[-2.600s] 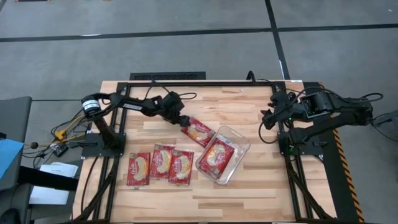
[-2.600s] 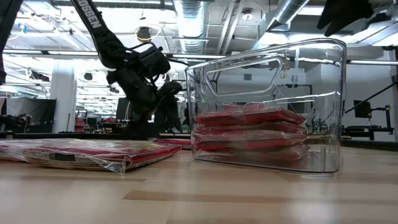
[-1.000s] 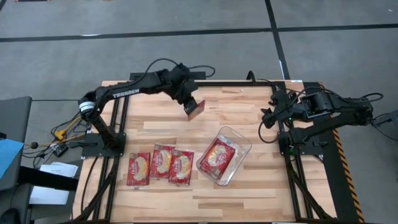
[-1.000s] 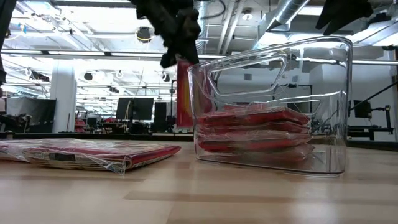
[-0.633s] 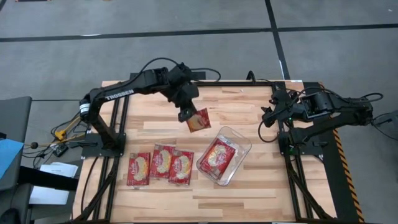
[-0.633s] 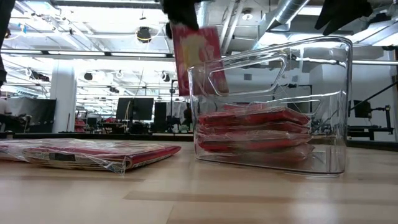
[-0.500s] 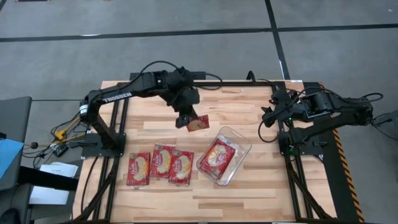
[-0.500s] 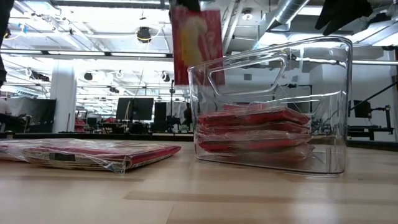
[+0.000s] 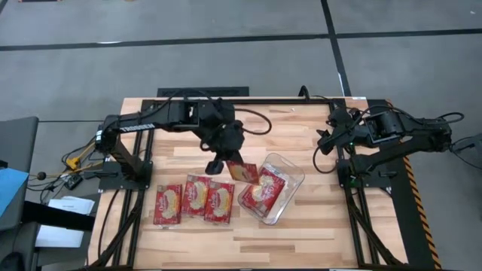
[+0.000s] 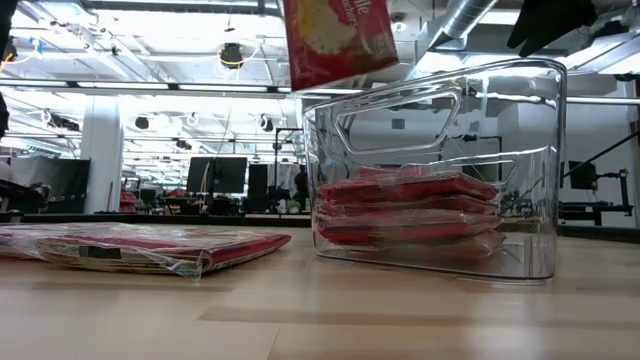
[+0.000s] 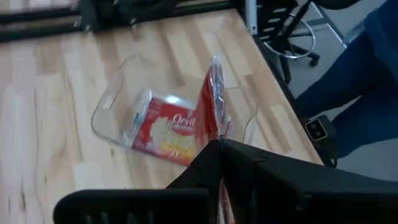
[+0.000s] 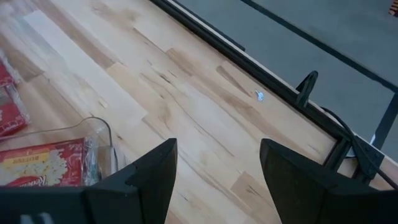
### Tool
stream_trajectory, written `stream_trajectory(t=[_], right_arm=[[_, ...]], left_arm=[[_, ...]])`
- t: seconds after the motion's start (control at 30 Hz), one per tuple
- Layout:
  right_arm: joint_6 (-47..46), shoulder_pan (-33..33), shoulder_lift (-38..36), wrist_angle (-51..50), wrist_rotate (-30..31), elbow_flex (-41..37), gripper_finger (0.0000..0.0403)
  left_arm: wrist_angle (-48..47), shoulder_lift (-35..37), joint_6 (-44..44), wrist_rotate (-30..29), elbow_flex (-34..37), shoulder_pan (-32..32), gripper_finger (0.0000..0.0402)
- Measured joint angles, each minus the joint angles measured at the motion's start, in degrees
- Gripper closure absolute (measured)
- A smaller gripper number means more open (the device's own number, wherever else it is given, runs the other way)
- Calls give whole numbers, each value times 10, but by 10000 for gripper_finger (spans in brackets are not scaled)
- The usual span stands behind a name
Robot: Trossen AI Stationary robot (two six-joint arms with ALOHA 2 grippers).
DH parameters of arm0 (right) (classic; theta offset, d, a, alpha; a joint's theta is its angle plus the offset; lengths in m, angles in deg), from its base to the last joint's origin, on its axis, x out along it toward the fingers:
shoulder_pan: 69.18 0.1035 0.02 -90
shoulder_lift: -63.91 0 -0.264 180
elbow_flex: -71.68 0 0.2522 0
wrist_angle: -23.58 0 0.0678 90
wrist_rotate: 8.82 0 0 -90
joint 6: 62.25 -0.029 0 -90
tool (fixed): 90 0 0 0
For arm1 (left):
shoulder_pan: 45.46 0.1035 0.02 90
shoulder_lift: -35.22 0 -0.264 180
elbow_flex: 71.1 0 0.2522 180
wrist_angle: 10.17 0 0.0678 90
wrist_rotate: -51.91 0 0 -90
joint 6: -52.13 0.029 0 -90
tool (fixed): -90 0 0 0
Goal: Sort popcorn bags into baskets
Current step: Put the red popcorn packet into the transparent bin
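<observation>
Wooden planks make up the desk (image 9: pixel 301 143), which stands on a grey floor crossed by dark lines; the low view shows an open hall with ceiling ducts behind it.

Landmark: the clear plastic tub (image 9: pixel 290 169), lying at an angle near the middle of the desk. Stacked red popcorn bags (image 10: pixel 410 210) lie flat inside it, filling roughly its lower half in the low view; the top one (image 11: pixel 166 127) faces up with its lettering showing.

Left claw (image 9: pixel 224 159): above the desk just beside the tub's left rim, clamped tight on one popcorn bag (image 9: pixel 243 172). That bag hangs in the air, tilted, its lower edge over the tub's left corner; in the low view it is above rim height and not touching the tub.

Three more popcorn bags (image 9: pixel 194 202) lie flat in a row on the desk to the left of the tub, edges touching or overlapping, apart from the tub wall.

Right claw (image 9: pixel 322 143): raised near the desk's right rear, well apart from the tub, fingers (image 12: pixel 140 177) spread wide with nothing between them.
</observation>
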Motion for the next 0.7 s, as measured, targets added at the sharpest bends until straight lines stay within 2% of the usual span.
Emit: stream_trajectory(t=[0.33, 0.7], right_arm=[[-34, 0, 0, 2, 26, 0, 148], [-64, 0, 0, 0, 27, 0, 148]], left_arm=[[17, -29, 40, 45, 2, -28, 401], [45, -71, 91, 44, -2, -52, 401]])
